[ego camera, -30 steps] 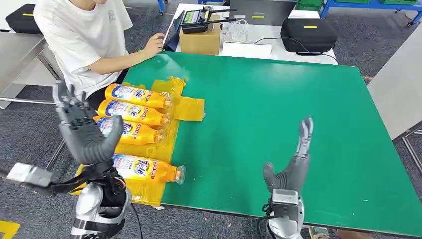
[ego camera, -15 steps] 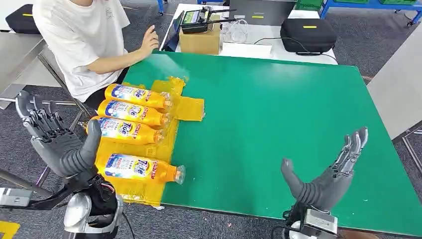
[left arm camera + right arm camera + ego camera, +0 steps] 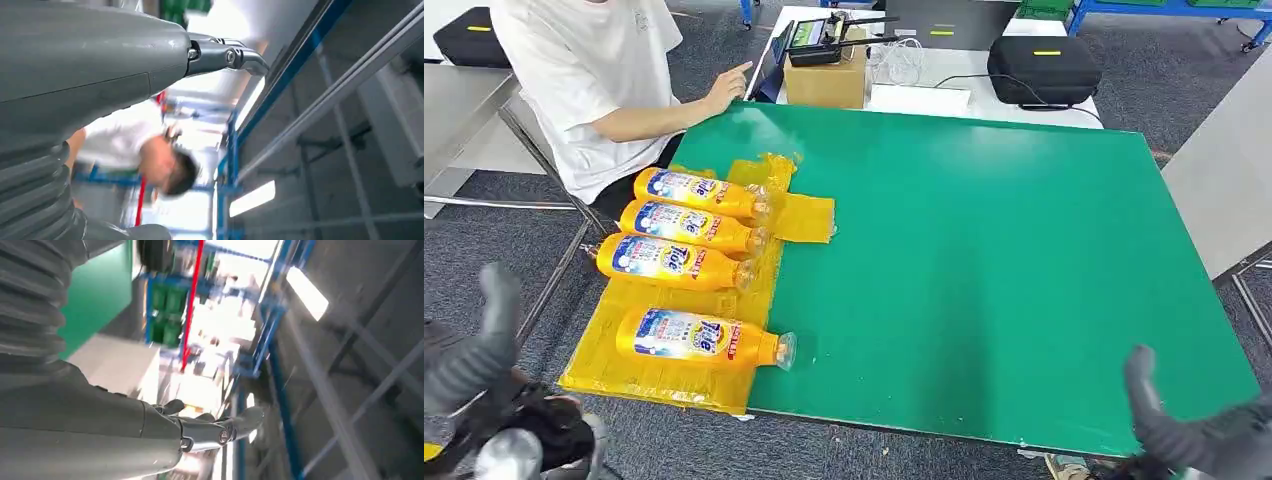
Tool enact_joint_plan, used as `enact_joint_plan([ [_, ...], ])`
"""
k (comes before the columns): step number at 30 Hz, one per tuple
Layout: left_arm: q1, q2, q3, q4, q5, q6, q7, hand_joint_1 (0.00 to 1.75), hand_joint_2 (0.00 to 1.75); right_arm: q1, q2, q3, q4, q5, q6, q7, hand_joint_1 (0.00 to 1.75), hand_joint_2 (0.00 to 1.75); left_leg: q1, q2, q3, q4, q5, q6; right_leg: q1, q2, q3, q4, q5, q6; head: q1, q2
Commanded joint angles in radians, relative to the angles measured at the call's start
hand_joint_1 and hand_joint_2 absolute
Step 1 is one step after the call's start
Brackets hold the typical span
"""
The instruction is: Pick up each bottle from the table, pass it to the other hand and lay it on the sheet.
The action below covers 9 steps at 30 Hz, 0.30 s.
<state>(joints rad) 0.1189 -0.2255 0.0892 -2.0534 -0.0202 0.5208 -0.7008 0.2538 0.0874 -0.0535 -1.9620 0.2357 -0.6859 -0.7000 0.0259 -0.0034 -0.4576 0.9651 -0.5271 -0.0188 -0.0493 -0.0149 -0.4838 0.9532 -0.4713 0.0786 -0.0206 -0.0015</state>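
Now four orange bottles (image 3: 694,337) are lying on the yellow sheet (image 3: 659,380) at about nine o'clock on the green table (image 3: 984,250), their caps pointing toward three o'clock. Both hands are holding nothing, fingers stretched apart: the left hand (image 3: 469,360) is sitting at seven o'clock, the right hand (image 3: 1199,435) at five o'clock. A person (image 3: 594,80) is sitting at eleven o'clock.

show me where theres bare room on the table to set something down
The green table is bare from the yellow sheet across to its far right edge. It is crowded on the sheet, where four bottles lie, with a gap between the third and nearest.
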Motion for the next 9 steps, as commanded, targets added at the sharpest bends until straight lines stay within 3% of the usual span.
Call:
enact_joint_plan([
  [1, 0.049, -0.028, 0.104, 0.009, 0.080, -0.208, 0.003, 0.00, 1.75, 0.004, -0.005, -0.248, -0.053, 0.000, 0.078, 0.002, 0.00, 1.75, 0.002, 0.000, 0.000, 0.000, 0.000, 0.003, 0.003, 0.001, 0.000, -0.001, 0.001, -0.008, 0.000, 0.000],
  [2, 0.049, -0.028, 0.104, 0.009, 0.080, -0.208, 0.003, 0.00, 1.75, 0.004, -0.005, -0.248, -0.053, 0.000, 0.078, 0.002, 0.00, 1.75, 0.002, 0.001, 0.001, 0.000, 0.000, 0.003, 0.004, 0.002, 0.000, -0.002, 0.001, -0.007, -0.001, 0.000],
  [3, 0.035, -0.031, 0.049, 0.087, 0.054, -0.246, 0.003, 0.00, 1.75, -0.015, 0.003, -0.180, 0.001, 0.028, 0.148, 0.002, 0.00, 1.75, 0.001, 0.000, 0.002, -0.002, 0.000, 0.003, 0.003, 0.001, 0.002, -0.003, 0.001, -0.006, 0.000, 0.000],
  [5, 0.000, -0.031, -0.025, 0.167, 0.011, -0.248, 0.003, 0.00, 1.75, -0.056, 0.010, -0.067, 0.091, 0.107, 0.183, 0.002, 0.00, 1.75, 0.000, 0.001, 0.004, -0.003, 0.001, 0.002, 0.001, 0.001, 0.003, -0.003, 0.001, -0.004, 0.000, 0.000],
  [7, -0.005, -0.026, -0.047, 0.192, 0.022, -0.251, 0.003, 0.00, 1.75, -0.062, 0.007, -0.038, 0.115, 0.115, 0.164, 0.002, 0.00, 1.75, 0.001, 0.002, 0.005, -0.003, 0.001, 0.002, 0.002, 0.004, 0.004, -0.004, 0.003, -0.005, 0.000, 0.000],
  [9, -0.026, -0.009, -0.105, 0.277, 0.030, -0.261, 0.003, 0.00, 1.75, -0.099, 0.009, 0.033, 0.205, 0.075, 0.218, 0.002, 0.00, 1.75, 0.001, 0.001, 0.005, -0.003, 0.001, 0.001, 0.002, 0.003, 0.004, -0.003, 0.002, -0.004, 0.000, 0.000],
])
